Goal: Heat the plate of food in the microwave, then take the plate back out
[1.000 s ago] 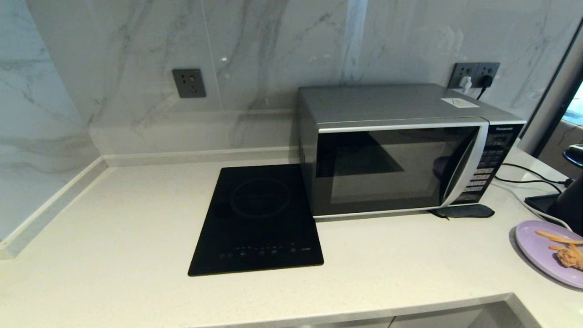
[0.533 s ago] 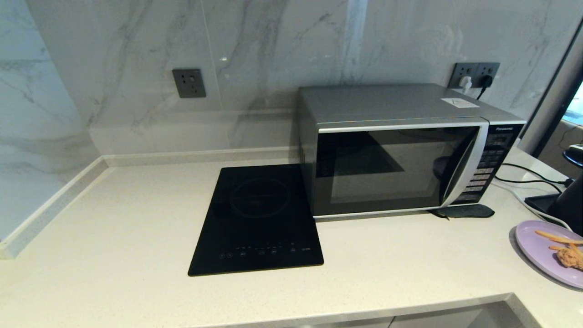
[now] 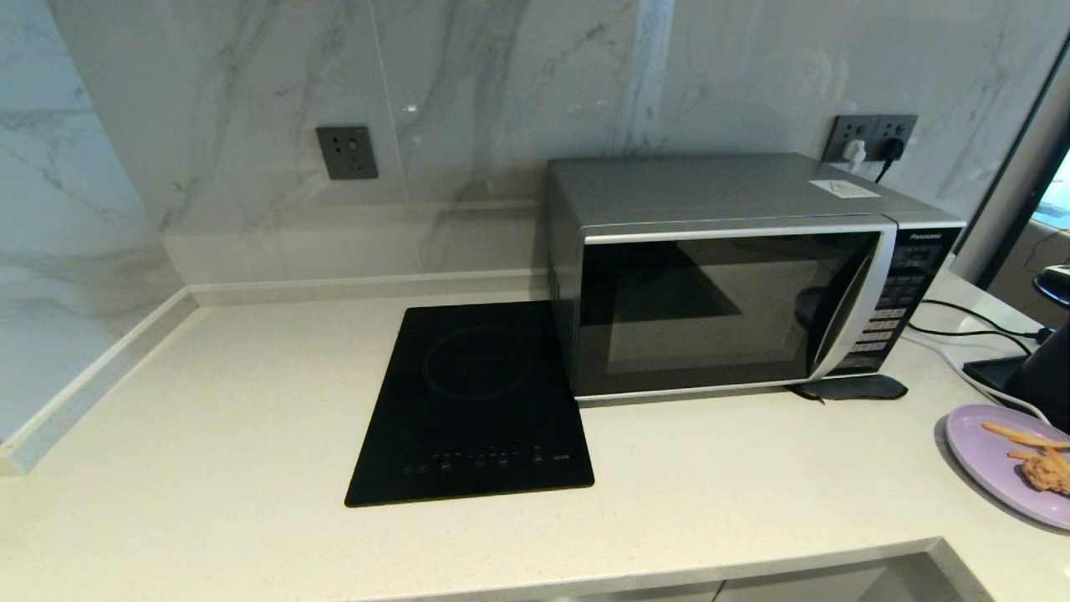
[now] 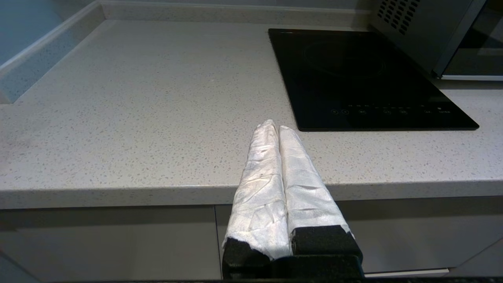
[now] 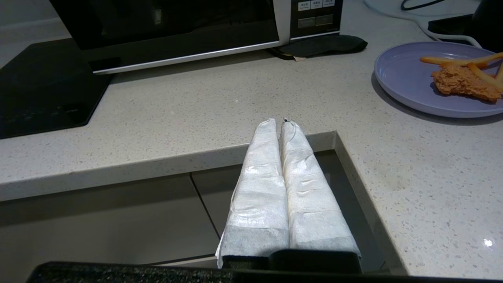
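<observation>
R gripper [image 5: 279, 122] & L gripper [image 4: 274, 126] both pressed closed, empty, at counter edge. Round flat lilac plate of food [image 5: 401, 78] ahead-right of R gripper, near boxy silver-grey microwave [image 5: 177, 27]. Looks stiff, light, slick; food loose. Pinch near rim, keep level.

Pale speckled countertop [image 3: 209, 435] below grey-veined marble walls [image 3: 501, 84], dark wall sockets [image 3: 346, 152], grey cabinet fronts [image 4: 110, 239].

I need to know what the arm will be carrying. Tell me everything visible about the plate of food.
The plate of food is a round, flat, lilac-purple plate with a low rim and a smooth matte surface. It lies level on the speckled countertop, to the right of the microwave and apart from it. On its far side sit a golden-brown fried piece and a few orange-yellow fries. Nothing grips it.
</observation>
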Robot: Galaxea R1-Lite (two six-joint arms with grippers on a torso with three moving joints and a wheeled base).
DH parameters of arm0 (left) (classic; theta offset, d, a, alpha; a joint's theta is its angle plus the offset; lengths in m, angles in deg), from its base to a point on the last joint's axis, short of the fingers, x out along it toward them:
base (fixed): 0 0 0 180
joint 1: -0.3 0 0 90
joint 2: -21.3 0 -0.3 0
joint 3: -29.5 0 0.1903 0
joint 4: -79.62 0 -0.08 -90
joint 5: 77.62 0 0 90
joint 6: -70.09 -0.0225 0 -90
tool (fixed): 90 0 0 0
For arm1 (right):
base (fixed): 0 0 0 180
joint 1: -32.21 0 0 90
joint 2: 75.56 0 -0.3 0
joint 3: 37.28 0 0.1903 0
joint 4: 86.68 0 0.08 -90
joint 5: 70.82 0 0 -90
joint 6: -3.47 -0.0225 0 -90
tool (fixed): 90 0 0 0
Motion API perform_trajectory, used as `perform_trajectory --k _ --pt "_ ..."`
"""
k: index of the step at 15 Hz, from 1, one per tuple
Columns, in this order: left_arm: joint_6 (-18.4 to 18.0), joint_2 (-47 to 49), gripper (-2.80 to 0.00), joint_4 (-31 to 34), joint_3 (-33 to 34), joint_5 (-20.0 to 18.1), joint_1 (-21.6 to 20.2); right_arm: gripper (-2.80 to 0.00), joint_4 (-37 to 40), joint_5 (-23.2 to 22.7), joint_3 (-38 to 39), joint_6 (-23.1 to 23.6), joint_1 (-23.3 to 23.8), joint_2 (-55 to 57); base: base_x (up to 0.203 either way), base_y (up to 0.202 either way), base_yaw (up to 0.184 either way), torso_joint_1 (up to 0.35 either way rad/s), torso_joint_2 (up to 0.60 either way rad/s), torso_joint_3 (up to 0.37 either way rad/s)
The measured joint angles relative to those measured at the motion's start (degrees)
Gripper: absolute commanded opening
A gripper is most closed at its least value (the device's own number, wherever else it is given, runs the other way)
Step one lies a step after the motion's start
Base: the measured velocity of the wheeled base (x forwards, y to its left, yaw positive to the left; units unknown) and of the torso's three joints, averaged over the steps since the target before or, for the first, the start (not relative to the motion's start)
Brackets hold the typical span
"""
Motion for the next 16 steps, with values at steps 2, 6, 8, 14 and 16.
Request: perform_trajectory --k 2,6,8,14,16 --pt "0.0 0.0 -2.80 0.0 0.0 0.0 0.0 -2.80 0.0 0.0 0.0 0.0 0.0 0.0 0.000 0.000 0.000 0.000 0.00 0.000" --pt "0.0 0.0 -2.80 0.0 0.0 0.0 0.0 -2.80 0.0 0.0 0.0 0.0 0.0 0.0 0.000 0.000 0.000 0.000 0.00 0.000" --pt "0.0 0.0 -2.80 0.0 0.0 0.0 0.0 -2.80 0.0 0.0 0.0 0.0 0.0 0.0 0.000 0.000 0.000 0.000 0.00 0.000" --pt "0.0 0.0 -2.80 0.0 0.0 0.0 0.0 -2.80 0.0 0.0 0.0 -0.1 0.0 0.0 0.000 0.000 0.000 0.000 0.00 0.000" --pt "0.0 0.0 -2.80 0.0 0.0 0.0 0.0 -2.80 0.0 0.0 0.0 -0.1 0.0 0.0 0.000 0.000 0.000 0.000 0.00 0.000"
